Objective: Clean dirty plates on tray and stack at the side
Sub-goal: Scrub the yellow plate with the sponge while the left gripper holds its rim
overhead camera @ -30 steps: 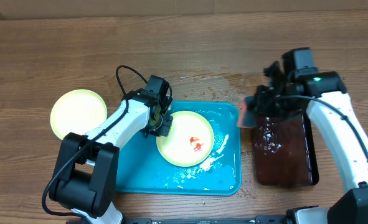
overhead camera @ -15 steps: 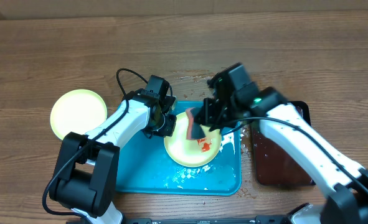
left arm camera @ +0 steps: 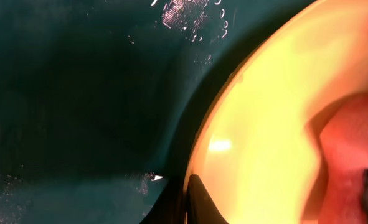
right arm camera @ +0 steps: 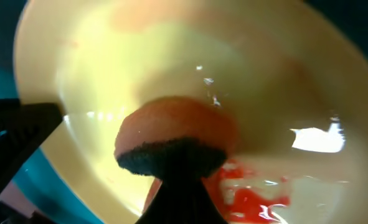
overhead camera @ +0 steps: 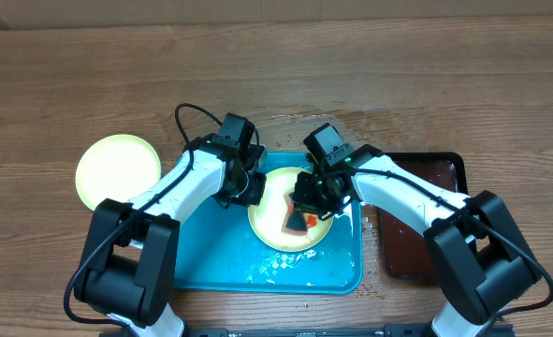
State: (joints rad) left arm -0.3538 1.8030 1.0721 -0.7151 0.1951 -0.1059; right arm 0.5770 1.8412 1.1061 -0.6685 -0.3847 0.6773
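While the left gripper (overhead camera: 249, 188) pinches the rim of the yellow plate (overhead camera: 270, 212) lying in the turquoise tray (overhead camera: 211, 255), the right gripper (overhead camera: 306, 208), clamped on an orange sponge (overhead camera: 296, 221), presses it onto that plate beside a red sauce smear (right arm camera: 253, 194). Another plate (overhead camera: 117, 170) lies on the counter (overhead camera: 351, 75), left of the tray.

Overhead view: bright, even illumination from above, with sharp focus across the table (overhead camera: 444, 84) and short, soft shadows. The left plate (overhead camera: 118, 170) is overexposed to a pale glow. Water on the tray (overhead camera: 211, 267) returns small white glints. Left wrist view: dim, the tray nearly black-teal, the centre plate (left arm camera: 264, 143) oversaturated orange, focus soft. Right wrist view: heavy close-range blur on the sponge (right arm camera: 174, 134) and white glare patches on the wet centre plate.
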